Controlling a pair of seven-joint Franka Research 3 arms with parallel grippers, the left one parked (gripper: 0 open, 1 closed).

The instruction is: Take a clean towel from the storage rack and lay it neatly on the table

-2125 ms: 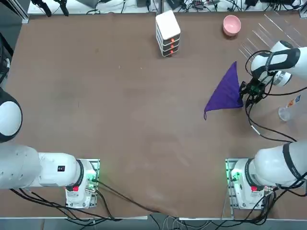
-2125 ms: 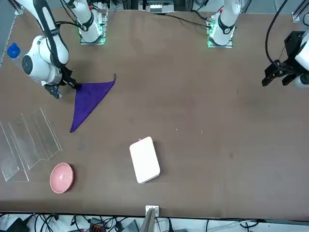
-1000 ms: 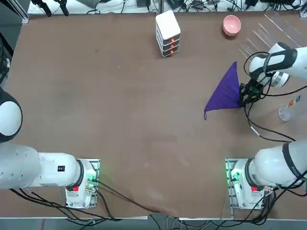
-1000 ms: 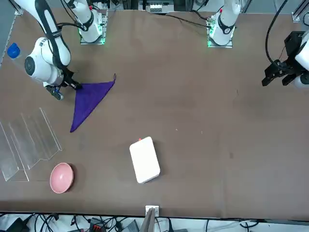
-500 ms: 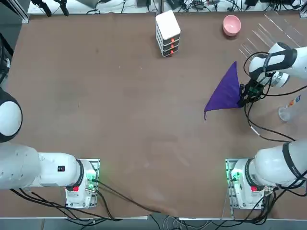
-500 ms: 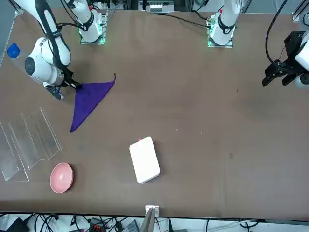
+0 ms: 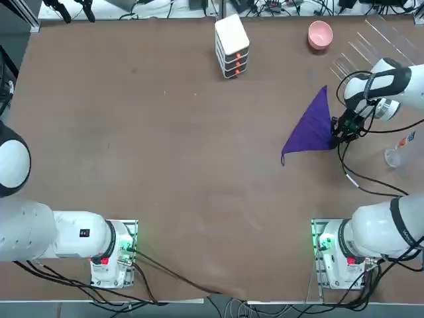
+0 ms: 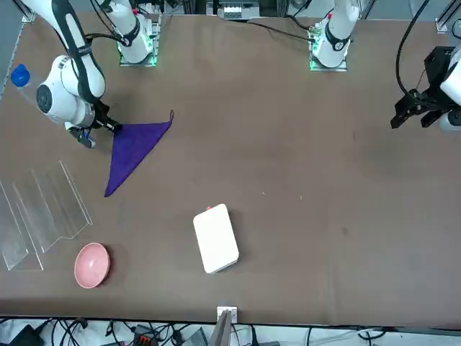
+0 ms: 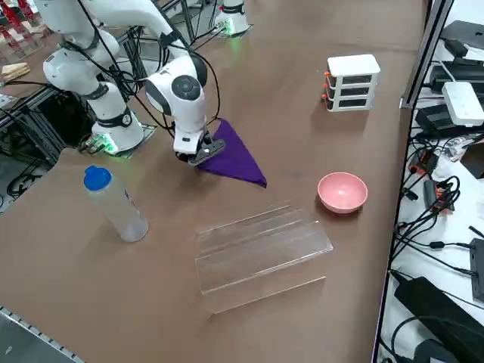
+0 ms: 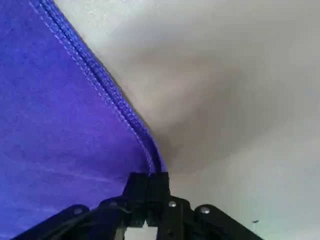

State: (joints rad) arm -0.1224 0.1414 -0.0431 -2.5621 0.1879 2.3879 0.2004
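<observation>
The right tool [image 10: 148, 192] has its two fingers pressed together on one corner of the towel [image 7: 311, 127], right at the stitched hem, as the wrist view shows. The tool [image 7: 338, 134] points down at the worktop [image 7: 165, 132] and sits low, near the worktop's right edge, about halfway between its near and far edges.

The towel is purple and lies on the worktop as a folded triangle. One point reaches toward the far edge, another toward the middle of the worktop, and the third is the corner in the tool's grip. From the side view the cloth [image 9: 234, 157] looks flat on the surface, except at the pinched corner.

The storage rack [image 9: 261, 253], clear acrylic, stands near the far right corner of the worktop, apart from the towel, and I can see no cloth in it. Beside it, near the far edge, is a pink bowl [image 7: 320, 34] with nothing visible inside. A white stacked box [image 7: 232, 45] stands at the middle of the far edge. A clear bottle [image 9: 113, 203] with a blue cap stands upright by the right edge, near the tool.
</observation>
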